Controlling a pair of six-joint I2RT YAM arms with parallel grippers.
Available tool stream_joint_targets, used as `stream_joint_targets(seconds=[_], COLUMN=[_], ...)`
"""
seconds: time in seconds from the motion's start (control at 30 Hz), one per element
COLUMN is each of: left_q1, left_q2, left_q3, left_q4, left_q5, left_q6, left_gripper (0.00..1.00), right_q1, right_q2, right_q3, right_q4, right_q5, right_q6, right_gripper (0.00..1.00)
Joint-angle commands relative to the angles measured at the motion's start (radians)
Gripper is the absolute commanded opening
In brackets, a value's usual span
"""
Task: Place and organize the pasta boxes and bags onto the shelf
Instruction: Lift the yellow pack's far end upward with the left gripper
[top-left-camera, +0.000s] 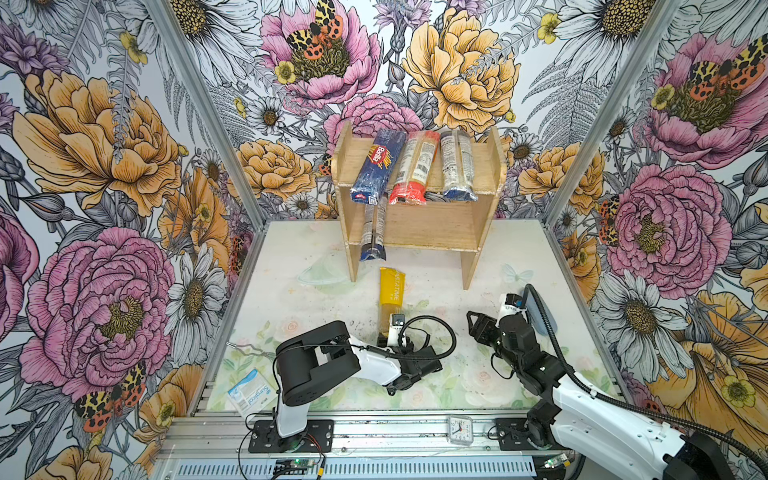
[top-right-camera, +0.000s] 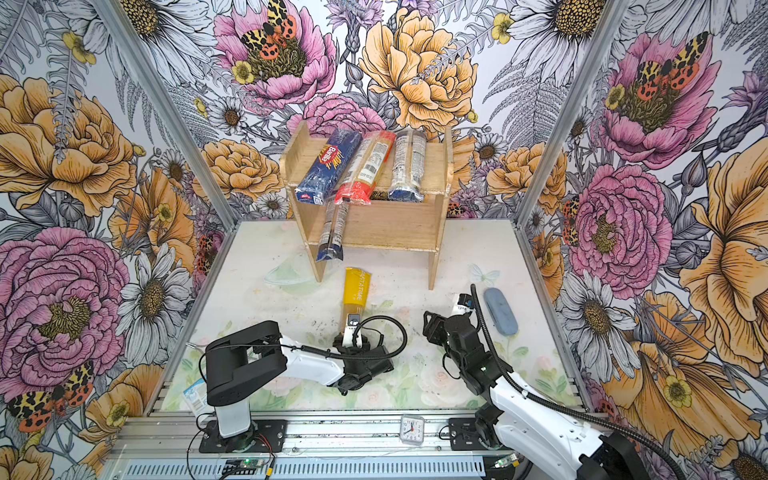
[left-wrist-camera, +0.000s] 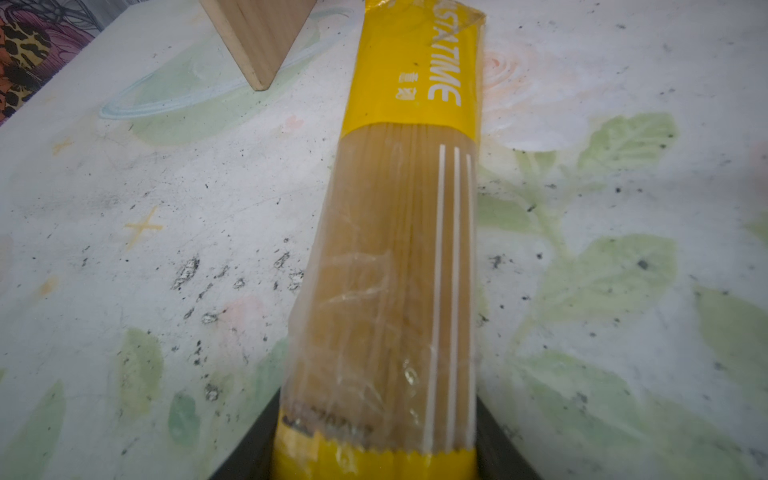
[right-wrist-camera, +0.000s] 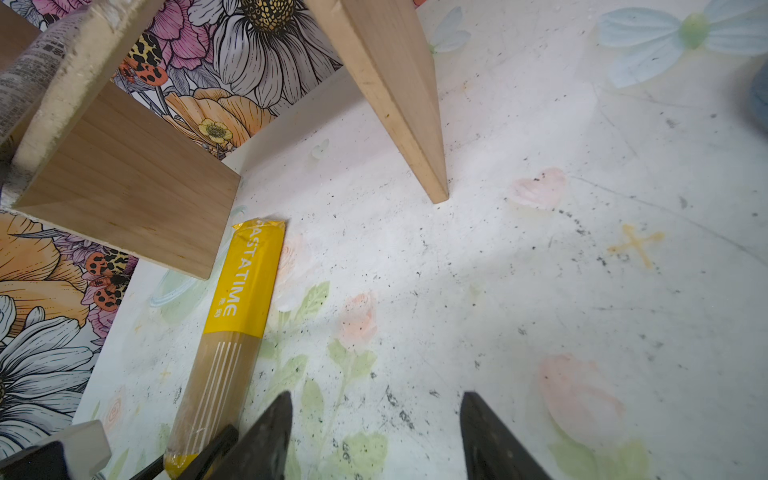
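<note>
A yellow-ended bag (top-left-camera: 392, 291) (top-right-camera: 357, 286) of spaghetti lies flat on the table in front of the shelf (top-left-camera: 436, 224) (top-right-camera: 390, 226). My left gripper (top-left-camera: 384, 338) (left-wrist-camera: 376, 415) is shut on its near end, one black finger pressed against each side. On the top tier lie the blue Barilla box (top-left-camera: 376, 166), a red-ended bag (top-left-camera: 415, 170) and a dark-ended bag (top-left-camera: 457, 166). Another slim dark-ended bag (top-left-camera: 372, 232) pokes out of the lower tier at the left. My right gripper (top-left-camera: 478, 324) (right-wrist-camera: 376, 399) hovers open over bare table, to the right of the yellow-ended bag (right-wrist-camera: 232, 332).
A white-blue "Surgical" packet (top-left-camera: 249, 392) lies at the front left corner. A grey-blue oval object (top-right-camera: 500, 311) rests beyond the right arm. A small clock (top-left-camera: 460, 430) sits on the front rail. The shelf's legs (right-wrist-camera: 395, 104) stand just beyond the yellow-ended bag.
</note>
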Motion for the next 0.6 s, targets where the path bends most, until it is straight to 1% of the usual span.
stream_joint_targets(seconds=[0.0, 0.17, 0.3, 0.4, 0.57], left_q1=[-0.010, -0.032, -0.066, -0.078, -0.091], left_q2=[-0.012, -0.046, -0.126, -0.184, -0.268], left_q3=[-0.002, -0.008, -0.004, -0.002, 0.002], left_q4=[-0.036, -0.036, -0.042, -0.042, -0.036], left_q5=[-0.006, -0.020, -0.017, 0.008, 0.010], left_q6=[0.028, 0.052, 0.096, 0.105, 0.147], left_gripper=[0.15, 0.14, 0.13, 0.13, 0.14], right_q1=[-0.008, -0.008, -0.009, -0.011, -0.011], right_q2=[0.000, -0.002, 0.007, 0.019, 0.025], right_q3=[0.026, 0.024, 0.026, 0.030, 0.035], right_q4=[-0.002, -0.001, -0.001, -0.001, -0.001], right_q5=[0.007, 0.005, 0.002, -0.001, -0.003], right_q6=[0.008, 0.007, 0.005, 0.002, -0.001], right_gripper=[0.66, 0.65, 0.65, 0.65, 0.65])
